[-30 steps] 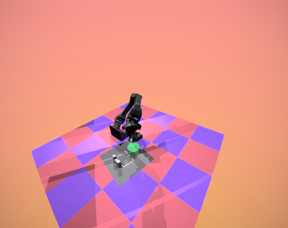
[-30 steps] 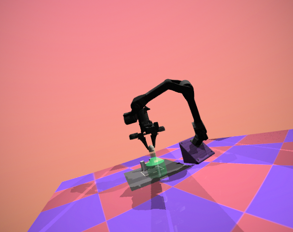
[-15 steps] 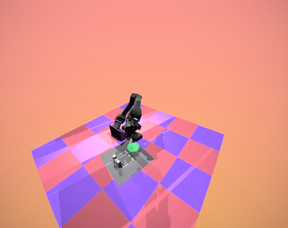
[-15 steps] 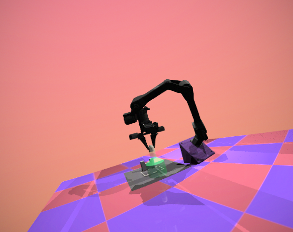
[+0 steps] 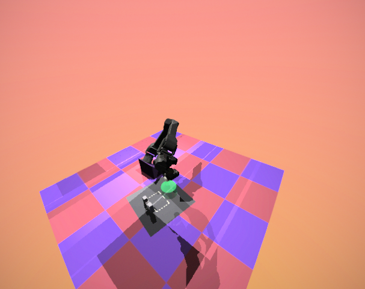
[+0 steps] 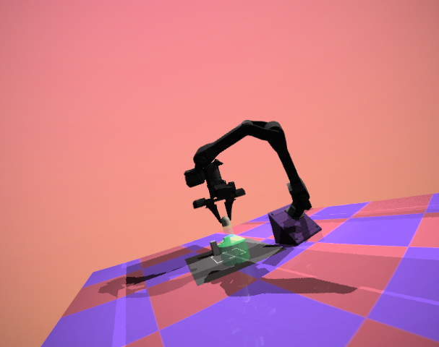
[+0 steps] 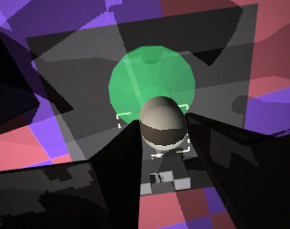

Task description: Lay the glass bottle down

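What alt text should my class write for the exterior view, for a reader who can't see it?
A black robot arm bends over a green glass bottle standing upright on a dark mat, its fingers closed on the bottle's pale top. Beside the bottle are a small grey rest and a dashed white outline.
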Controlling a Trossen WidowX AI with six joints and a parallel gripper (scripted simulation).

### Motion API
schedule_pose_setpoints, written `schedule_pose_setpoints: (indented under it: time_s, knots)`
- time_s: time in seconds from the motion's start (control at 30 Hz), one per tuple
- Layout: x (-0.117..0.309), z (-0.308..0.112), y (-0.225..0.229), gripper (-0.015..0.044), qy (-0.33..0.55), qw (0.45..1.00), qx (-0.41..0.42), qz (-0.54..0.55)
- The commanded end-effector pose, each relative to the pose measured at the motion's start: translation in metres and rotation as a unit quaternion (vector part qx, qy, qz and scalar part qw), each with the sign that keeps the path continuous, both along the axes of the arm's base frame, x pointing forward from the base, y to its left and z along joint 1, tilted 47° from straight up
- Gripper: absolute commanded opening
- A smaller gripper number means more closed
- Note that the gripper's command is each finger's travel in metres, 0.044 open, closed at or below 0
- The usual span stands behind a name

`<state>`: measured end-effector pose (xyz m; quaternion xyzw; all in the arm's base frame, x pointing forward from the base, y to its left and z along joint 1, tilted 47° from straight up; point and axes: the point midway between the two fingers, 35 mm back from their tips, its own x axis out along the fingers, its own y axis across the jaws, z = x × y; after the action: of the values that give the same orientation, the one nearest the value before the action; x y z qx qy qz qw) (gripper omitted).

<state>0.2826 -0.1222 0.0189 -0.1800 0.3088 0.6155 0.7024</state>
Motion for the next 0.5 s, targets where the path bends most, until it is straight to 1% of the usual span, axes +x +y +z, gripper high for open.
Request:
schedule_pose_setpoints:
  time_s: [0.0,0.47]
  knots:
    - [-0.0025,-0.0049,-0.0081,0.0129,0.0,1.0,-0.005,0.001]
    - [-0.0043,-0.0097,-0.0144,0.0129,-0.001,1.0,0.011,-0.002]
